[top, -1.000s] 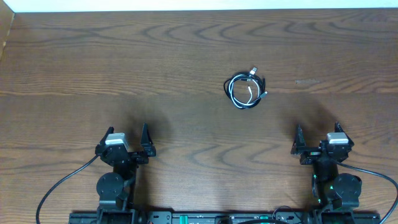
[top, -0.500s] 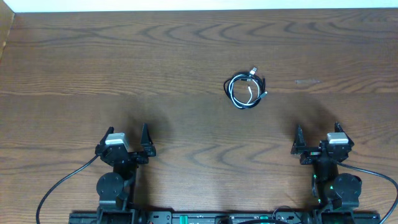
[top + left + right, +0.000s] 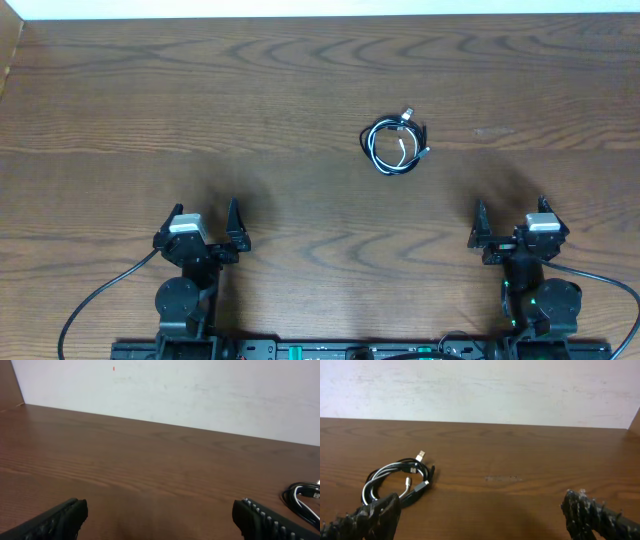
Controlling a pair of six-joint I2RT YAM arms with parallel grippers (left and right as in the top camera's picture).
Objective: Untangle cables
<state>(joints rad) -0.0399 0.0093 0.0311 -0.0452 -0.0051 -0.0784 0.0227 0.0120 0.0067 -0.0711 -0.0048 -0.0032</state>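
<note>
Cables [image 3: 395,146] lie in one small coil on the bench [image 3: 180,100], at about two o'clock from its middle in the overhead view, with bare wood all round. The black cable [image 3: 424,486] and the white cable [image 3: 379,476] are looped together. Small plug ends poke out of the coil, one of them a pale plug [image 3: 421,454] at its twelve o'clock edge in the right wrist view. How the strands cross inside the loop is too small to tell.

The left pincer [image 3: 205,216] stands wide and holds nothing, and the right pincer [image 3: 511,214] is likewise wide and empty. Both sit near the six o'clock edge of the bench, well apart from the coil. From the right pincer the coil lies at ten o'clock, from the left at two o'clock, and the right is the nearer.

The step in hand looks like the first reach. To do it well, I would bring the right pincer to the coil's three o'clock side and the left to its nine o'clock side. Each should aim at one colour only and close near a plug end rather than across the whole bundle. The cords are thin, so each pincer likely needs to come right down to the wood before closing. After that, pull apart slowly along the bench, watching for a snag.
</note>
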